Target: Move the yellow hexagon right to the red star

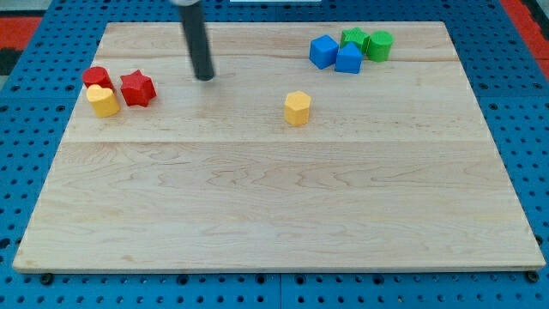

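The yellow hexagon [297,108] stands alone near the middle of the wooden surface [274,206], well apart from the red star [137,88] at the frame's left, which has a yellow block [103,100] and another red block [96,77] beside it. My tip [204,78] rests between star and hexagon, nearer the star; no claw shows. At the upper right cluster two blue blocks [323,51] [348,58] and two green blocks [353,38] [380,45].

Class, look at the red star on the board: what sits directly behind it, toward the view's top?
Bare wooden board lies directly behind the red star. A red block sits up-left of it, partly covered by the yellow heart, so its shape is unclear.
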Tool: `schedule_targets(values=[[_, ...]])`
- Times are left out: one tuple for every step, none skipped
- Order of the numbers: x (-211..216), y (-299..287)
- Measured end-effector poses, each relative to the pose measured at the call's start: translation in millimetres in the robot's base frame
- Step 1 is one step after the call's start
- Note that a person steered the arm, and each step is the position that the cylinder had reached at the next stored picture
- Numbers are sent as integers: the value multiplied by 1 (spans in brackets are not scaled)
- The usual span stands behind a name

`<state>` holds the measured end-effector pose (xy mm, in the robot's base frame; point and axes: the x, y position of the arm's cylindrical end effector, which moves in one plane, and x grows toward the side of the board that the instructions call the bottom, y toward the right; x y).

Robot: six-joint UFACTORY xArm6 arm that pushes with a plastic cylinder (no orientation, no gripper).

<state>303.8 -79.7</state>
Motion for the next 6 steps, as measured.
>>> schedule_targets(values=[[-8, 109], [31, 188], [81, 207], [86, 132], [81, 31], [87, -73]])
